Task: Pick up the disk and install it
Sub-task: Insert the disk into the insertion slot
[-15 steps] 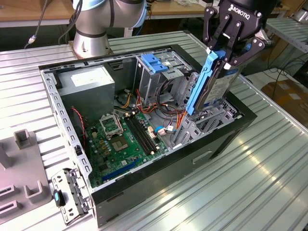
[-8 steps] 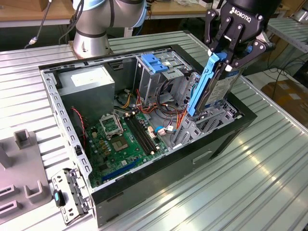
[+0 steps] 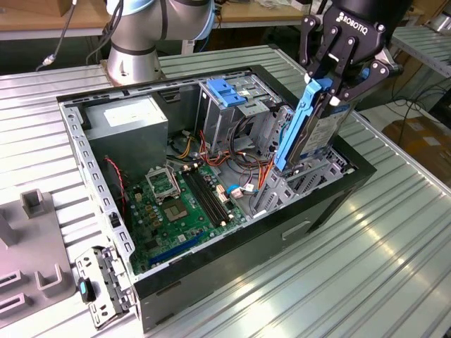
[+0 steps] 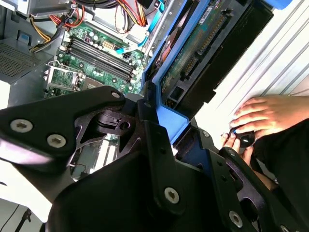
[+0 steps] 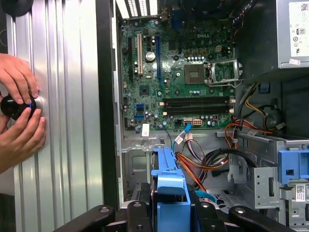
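The disk [image 3: 309, 130], a dark and silver drive in bright blue rails, hangs on edge, nearly upright, over the metal bay [image 3: 303, 182] on the exterior view's right side of the open computer case [image 3: 211, 253]. Its lower end is at the bay's top. My gripper [image 3: 328, 86] is shut on the disk's upper end, with one black finger on each side. In the second wrist view the disk [image 4: 207, 46] runs away from the fingers [image 4: 157, 145] toward the case. The first wrist view has the disk's blue end [image 5: 169, 186] over the orange and red cables.
Inside the case lie the green motherboard [image 3: 180, 204], a power supply [image 3: 127, 123] and a tall cage with a light-blue latch plate [image 3: 227, 91]. Grey fixtures [image 3: 32, 204] and a metal bracket [image 3: 99, 285] sit on the ribbed table. A person's hands [image 5: 19, 111] hold a black knob beside the case.
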You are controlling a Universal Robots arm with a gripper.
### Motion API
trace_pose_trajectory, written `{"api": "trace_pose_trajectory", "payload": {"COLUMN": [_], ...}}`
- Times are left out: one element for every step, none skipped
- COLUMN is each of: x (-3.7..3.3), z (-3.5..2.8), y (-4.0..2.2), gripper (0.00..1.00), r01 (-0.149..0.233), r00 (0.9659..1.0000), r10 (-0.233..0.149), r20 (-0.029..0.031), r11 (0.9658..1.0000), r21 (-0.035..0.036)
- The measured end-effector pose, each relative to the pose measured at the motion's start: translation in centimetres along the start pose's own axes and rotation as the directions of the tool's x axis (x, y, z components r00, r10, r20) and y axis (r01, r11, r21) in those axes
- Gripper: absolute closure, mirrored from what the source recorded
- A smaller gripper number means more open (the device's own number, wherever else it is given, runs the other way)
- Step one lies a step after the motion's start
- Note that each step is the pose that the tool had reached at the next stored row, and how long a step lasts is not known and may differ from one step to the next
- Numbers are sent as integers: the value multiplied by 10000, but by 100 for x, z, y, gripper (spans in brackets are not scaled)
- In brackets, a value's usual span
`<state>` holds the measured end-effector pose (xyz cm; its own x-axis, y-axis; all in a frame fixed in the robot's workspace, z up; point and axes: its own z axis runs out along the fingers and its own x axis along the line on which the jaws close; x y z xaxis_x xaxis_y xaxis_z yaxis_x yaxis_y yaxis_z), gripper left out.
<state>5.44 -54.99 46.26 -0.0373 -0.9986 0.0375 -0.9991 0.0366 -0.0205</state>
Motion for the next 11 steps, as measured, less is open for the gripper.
{"api": "trace_pose_trajectory", "payload": {"x": [0, -1, 0, -1, -1, -2, -4, -4, -3, 0, 1], "z": [6, 12, 17, 22, 24, 29, 33, 41, 49, 57, 61], "y": [0, -2, -6, -17, -33, -61, -74, -75, -75, -75, -75], "gripper": [63, 63, 63, 63, 63, 63, 63, 63, 63, 63, 63], "r01": [10, 26, 52, 66, 68, 71, 75, 97, 133, 184, 213], "r00": [10000, 10000, 10000, 10000, 10000, 10000, 10000, 10000, 9999, 9998, 9998], "r10": [-10, -26, -52, -66, -68, -71, -75, -97, -133, -184, -213], "r20": [-1, -1, 2, 2, 1, 2, 3, 3, 12, 38, 61], "r11": [10000, 10000, 10000, 10000, 10000, 10000, 10000, 10000, 9999, 9998, 9998], "r21": [0, 0, 2, 2, 3, 1, 1, 1, 3, 4, 5]}}
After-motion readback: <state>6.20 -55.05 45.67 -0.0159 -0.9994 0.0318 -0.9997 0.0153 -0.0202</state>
